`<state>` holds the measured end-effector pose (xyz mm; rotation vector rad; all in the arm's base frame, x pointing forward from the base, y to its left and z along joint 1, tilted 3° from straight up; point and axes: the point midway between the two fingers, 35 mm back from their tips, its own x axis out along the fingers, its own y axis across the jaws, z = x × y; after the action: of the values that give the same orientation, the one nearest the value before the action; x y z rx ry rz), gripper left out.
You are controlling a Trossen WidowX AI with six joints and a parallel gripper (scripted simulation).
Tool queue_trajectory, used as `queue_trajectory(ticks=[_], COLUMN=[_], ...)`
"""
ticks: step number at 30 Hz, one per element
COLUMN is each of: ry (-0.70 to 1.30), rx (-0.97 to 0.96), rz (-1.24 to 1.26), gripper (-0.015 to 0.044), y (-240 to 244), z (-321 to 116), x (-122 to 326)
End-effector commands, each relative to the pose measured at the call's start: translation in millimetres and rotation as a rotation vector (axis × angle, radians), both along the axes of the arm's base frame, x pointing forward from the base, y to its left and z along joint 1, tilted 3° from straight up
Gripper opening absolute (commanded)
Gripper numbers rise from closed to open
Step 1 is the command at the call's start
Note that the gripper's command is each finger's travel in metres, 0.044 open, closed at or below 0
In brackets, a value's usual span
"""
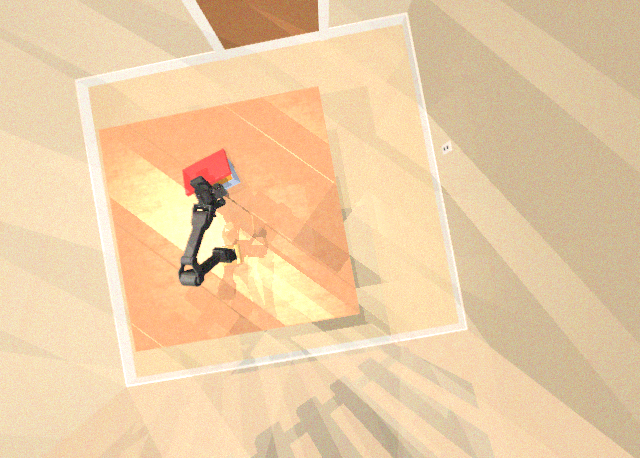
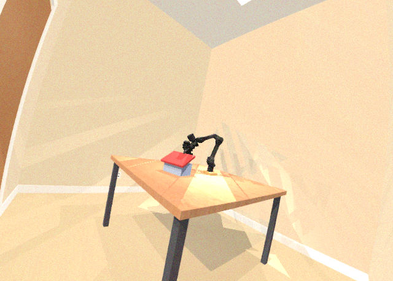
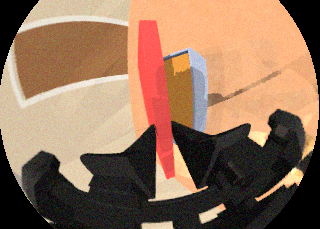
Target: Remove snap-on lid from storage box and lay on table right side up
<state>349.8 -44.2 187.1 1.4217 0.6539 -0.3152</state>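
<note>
The red lid [image 1: 206,168] [image 2: 175,158] [image 3: 152,79] is raised off the box and sits above it, tilted, with a gap between them. The blue-grey storage box [image 1: 235,178] [image 2: 177,169] [image 3: 200,89] stands on the table, partly under the lid. Its brownish-orange inside shows through the gap in the wrist view. My gripper [image 1: 216,186] [image 2: 186,152] [image 3: 162,125] is shut on the lid's edge, one finger on each face. Most of the box's top is hidden by the lid in the top and exterior views.
The wooden table [image 1: 289,133] [image 2: 152,183] carries the box and the arm. The arm's base [image 1: 237,254] [image 2: 210,172] stands on the table a short way from the box. The table's edges show in the top and exterior views. Shadows and bright light patches cross its top.
</note>
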Motion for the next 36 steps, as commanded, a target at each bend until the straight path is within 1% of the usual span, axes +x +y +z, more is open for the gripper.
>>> queue_trajectory(ticks=[1,18,36], ry=[-0.002,-0.004,-0.004], rx=[0.001,0.002,0.002], rz=[-0.003,-0.003,-0.003], gripper=[0.0000,0.0000,0.0000], y=[0,5,5], z=[7,31,54], x=[4,21,21])
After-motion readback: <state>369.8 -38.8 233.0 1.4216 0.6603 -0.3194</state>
